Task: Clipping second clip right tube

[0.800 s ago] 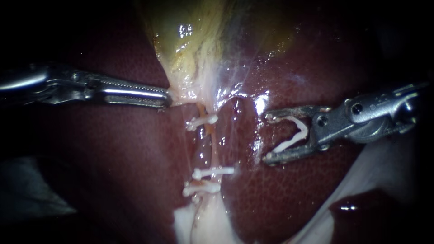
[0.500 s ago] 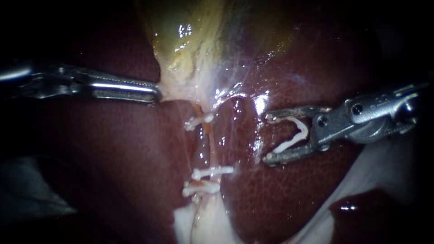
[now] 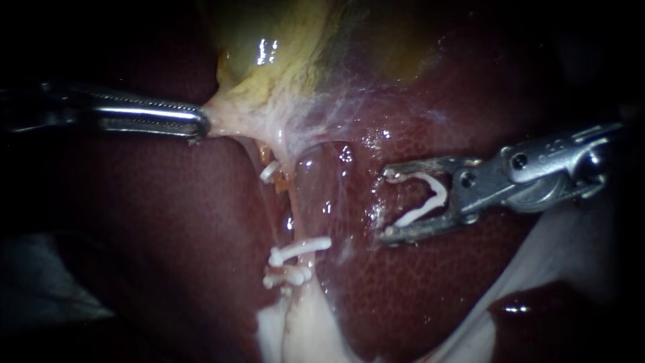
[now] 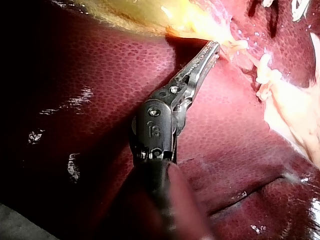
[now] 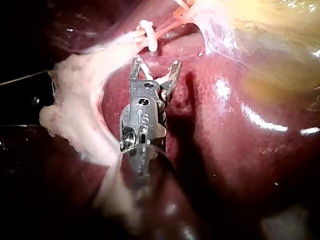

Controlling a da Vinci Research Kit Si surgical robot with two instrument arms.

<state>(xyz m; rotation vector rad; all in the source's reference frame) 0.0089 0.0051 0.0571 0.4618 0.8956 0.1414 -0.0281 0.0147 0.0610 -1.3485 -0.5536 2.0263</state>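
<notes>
- The left instrument [image 3: 196, 125] comes in from 9 o'clock in the endoscope view. Its end effector is clamped narrow on the pale tissue at the neck of the gallbladder [image 3: 289, 47], and that tissue is stretched taut toward 9 o'clock.
- The gallbladder, yellow-green, sits at 12 o'clock. The dark red liver [image 3: 161, 228] fills most of the view around it.
- The right instrument [image 3: 388, 205] comes in from 3 o'clock. Its end effector stands wide and grips no tissue.
- A white loaded clip [image 3: 430, 198], bent in an open V, is seated between the jaws with its mouth facing 9 o'clock.
- The right tube [image 3: 311, 215] runs from the gallbladder neck toward 6 o'clock, near the view's centre. It lies at 9 o'clock of the open end effector and apart from it, with bare liver between them.
- One white placed clip [image 3: 300, 249] crosses this tube low down, and another [image 3: 287, 275] sits just beside it toward 6 o'clock.
- A third placed clip [image 3: 269, 171] sits higher up, on the thinner orange strand at 9 o'clock of the right tube.
- In the left wrist view the left instrument [image 4: 214, 47] has its toothed jaws together on pale tissue at the tip.
- In the right wrist view the right instrument [image 5: 156, 62] shows its jaws spread. A clipped tube [image 5: 146, 34] lies just ahead of them, untouched.
</notes>
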